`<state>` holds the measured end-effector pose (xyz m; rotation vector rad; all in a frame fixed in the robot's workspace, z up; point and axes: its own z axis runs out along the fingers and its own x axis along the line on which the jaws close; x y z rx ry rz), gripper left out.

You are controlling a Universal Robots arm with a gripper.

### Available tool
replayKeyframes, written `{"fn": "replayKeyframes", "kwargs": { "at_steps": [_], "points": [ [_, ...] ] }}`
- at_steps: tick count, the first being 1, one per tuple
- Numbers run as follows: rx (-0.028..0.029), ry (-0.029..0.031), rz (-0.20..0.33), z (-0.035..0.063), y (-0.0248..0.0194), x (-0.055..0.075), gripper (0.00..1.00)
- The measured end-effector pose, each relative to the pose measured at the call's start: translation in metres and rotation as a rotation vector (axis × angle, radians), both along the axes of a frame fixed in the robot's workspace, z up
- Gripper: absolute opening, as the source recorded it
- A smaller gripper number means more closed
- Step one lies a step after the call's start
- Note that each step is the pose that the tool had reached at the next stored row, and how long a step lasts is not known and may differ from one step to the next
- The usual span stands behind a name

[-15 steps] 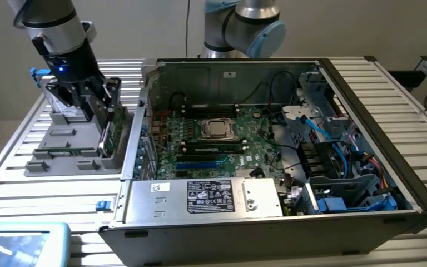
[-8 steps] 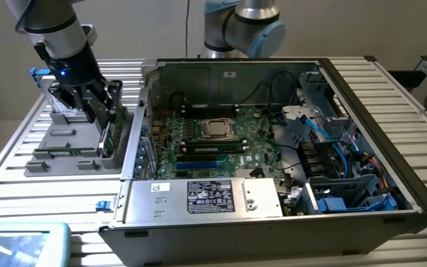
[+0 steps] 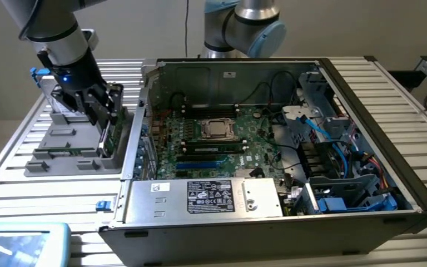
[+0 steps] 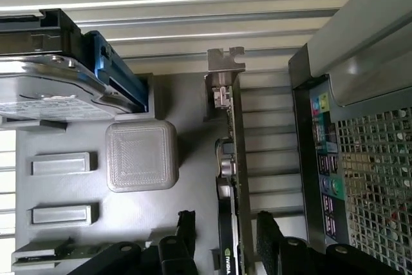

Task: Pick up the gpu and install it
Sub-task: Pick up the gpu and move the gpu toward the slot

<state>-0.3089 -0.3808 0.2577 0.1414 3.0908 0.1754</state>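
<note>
Thin green-and-black gpu card (image 4: 232,159) stands on edge in grey plastic tray (image 3: 54,153), exterior view's left of black computer case (image 3: 273,242). Black tool (image 4: 225,217) just above, wide open, one finger each side of card's long edge.

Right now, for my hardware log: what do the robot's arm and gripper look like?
The arm has round silvery-grey links with a black band. Its wrist is black, with a small blue light. The gripper is black, with two long, narrow black fingers.

slatted metal table (image 3: 391,83), plain wall (image 3: 347,28)
</note>
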Motion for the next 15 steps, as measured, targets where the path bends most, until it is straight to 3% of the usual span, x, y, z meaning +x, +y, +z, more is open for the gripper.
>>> {"fn": "replayKeyframes", "kwargs": {
  "at_steps": [1, 3, 15],
  "points": [
    [0.0057, -0.0013, -0.002, -0.0007, 0.0000, 0.000, 0.52],
    [0.0115, -0.0044, -0.004, -0.0028, 0.0000, 0.000, 0.52],
    [0.0120, -0.0243, -0.006, -0.0211, -0.0019, -0.003, 0.52]
  ]
}}
